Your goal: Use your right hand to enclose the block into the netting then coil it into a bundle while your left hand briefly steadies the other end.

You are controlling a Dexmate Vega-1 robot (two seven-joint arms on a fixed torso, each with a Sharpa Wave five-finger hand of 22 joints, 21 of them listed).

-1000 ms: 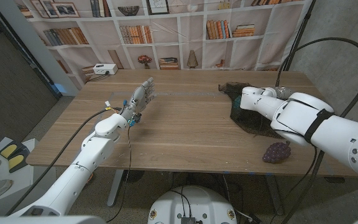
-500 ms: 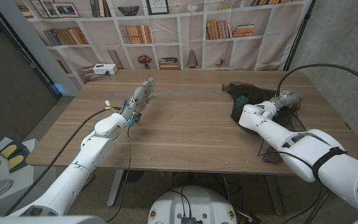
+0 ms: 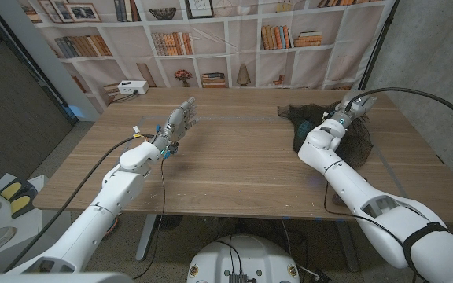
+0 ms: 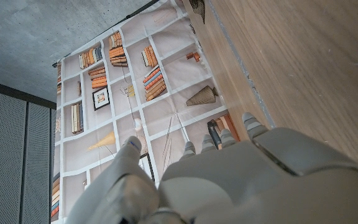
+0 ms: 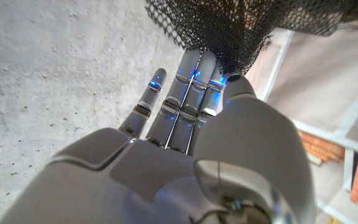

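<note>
Black mesh hangs from your right hand's fingers (image 5: 194, 81): the netting (image 3: 344, 134) is pinched at their tips, between the thumb and the fingers beside it, and bunches into a dark, loosely woven bundle right there. From the head view the same netting is lifted over the wooden table (image 3: 234, 157), draping down from your right hand (image 3: 351, 108) as a ragged, see-through sheet whose lower edge trails back to the tabletop. A teal block (image 3: 302, 126) shows through the mesh at the netting's left edge, low against the table; whether it sits fully inside the mesh, you cannot tell. Your right arm reaches to the netting from the near right corner of the table.

Your left hand (image 3: 177, 124) is well apart from the netting, far to its left over the table. Its fingers (image 4: 249, 124) are extended, close together and slightly curled, holding nothing and touching nothing. The hand stands upright with its fingertips pointing toward the bookshelf backdrop (image 3: 211, 47) beyond the table's far edge.
</note>
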